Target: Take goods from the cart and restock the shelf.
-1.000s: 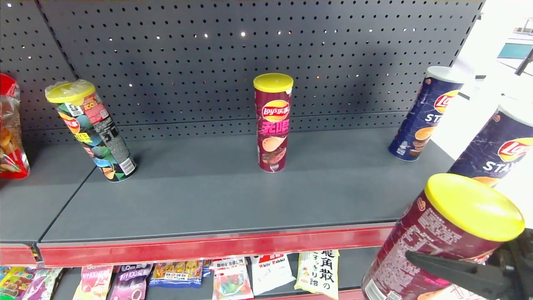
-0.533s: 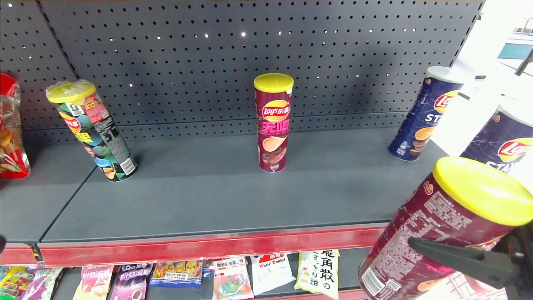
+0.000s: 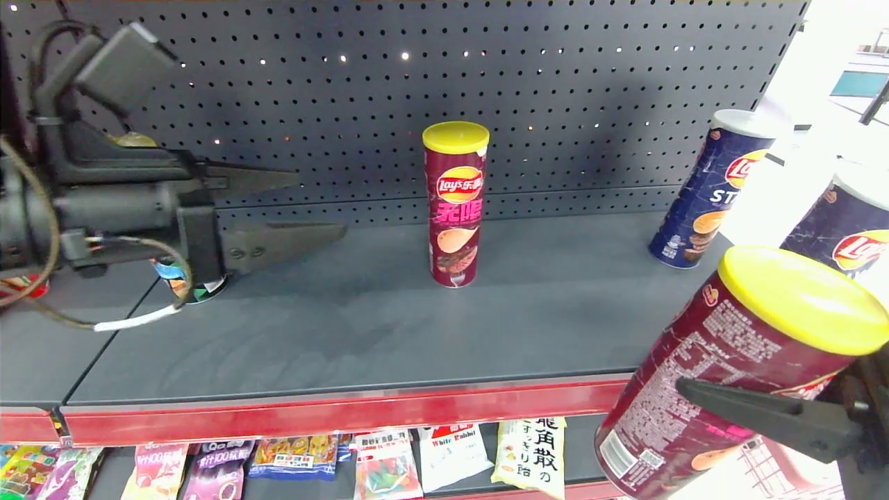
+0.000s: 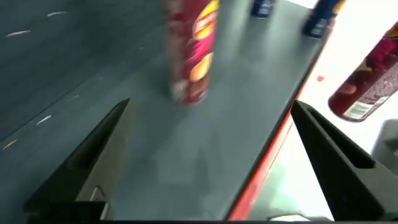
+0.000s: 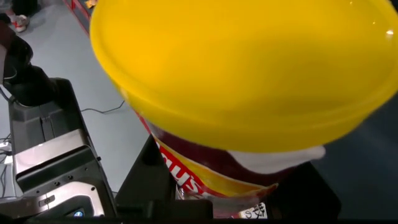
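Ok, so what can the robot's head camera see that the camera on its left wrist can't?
Head camera alone: the snack bags on the level below, a colourful can half hidden behind the left gripper, and the yellow lids of the maroon cans. Left wrist camera alone: nothing new, just a look along the shelf between that gripper's open fingers. Both: the upright maroon can, the tilted maroon can out past the shelf's front edge, and the blue cans, blurry from the wrist.

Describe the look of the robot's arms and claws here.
Left claw: two flat, tapering dark grey fingers with screw heads on a blocky black wrist; a boxy grey housing above, a grey cable with a white-wrapped stretch looping below. Right claw: a long, pointed black finger of the same style.
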{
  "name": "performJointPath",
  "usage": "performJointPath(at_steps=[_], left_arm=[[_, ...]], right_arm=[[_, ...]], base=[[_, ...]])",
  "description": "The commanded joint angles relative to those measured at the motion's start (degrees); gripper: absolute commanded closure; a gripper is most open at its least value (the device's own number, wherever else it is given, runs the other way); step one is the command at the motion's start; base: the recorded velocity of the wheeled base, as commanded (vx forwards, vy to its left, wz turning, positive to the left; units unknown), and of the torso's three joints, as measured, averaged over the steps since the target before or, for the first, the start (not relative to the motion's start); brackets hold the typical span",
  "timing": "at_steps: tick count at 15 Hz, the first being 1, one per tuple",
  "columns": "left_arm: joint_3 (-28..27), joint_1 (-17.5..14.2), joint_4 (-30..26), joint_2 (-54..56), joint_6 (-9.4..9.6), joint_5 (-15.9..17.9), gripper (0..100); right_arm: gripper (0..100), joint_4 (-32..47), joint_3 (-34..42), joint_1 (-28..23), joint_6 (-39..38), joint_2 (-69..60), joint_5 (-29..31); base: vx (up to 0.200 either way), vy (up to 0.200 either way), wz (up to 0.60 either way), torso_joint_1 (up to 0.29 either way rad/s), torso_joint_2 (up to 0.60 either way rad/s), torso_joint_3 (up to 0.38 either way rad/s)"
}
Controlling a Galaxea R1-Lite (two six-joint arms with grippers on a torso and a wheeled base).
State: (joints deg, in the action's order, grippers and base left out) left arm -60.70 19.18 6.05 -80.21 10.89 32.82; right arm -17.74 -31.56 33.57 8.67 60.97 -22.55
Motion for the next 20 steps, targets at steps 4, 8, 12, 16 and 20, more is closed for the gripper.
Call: performJointPath(at_steps=[4,8,12,16,20], left_arm=[[-5.31,3.06,7.4,-16.38,0.89,1.37,0],[-10.58,3.06,8.54,-20.95,0.89,0.93,0],[-13.66,5.08,10.39,-24.73,0.8,0.67,0],[-17.17,5.43,10.92,-27.1,0.72,-0.3,0],[-21.39,6.14,10.92,-30.53,0.1,-0.74,0]], right_arm=[[100,-0.02,-0.08,-0.09,0.03,0.56,0.49],[100,0.07,0.01,-0.09,0.03,0.65,0.58],[100,0.07,0.27,-0.44,0.03,0.82,0.58],[100,0.07,0.1,-0.44,0.03,0.91,1.2],[100,0.16,0.1,-0.44,0.03,1.09,1.28]], base=[[0.0,0.0,0.0,0.0,0.0,0.0],[0.0,0.0,0.0,0.0,0.0,0.0],[0.0,0.0,0.0,0.0,0.0,0.0],[0.0,0.0,0.0,0.0,0.0,0.0],[0.0,0.0,0.0,0.0,0.0,0.0]])
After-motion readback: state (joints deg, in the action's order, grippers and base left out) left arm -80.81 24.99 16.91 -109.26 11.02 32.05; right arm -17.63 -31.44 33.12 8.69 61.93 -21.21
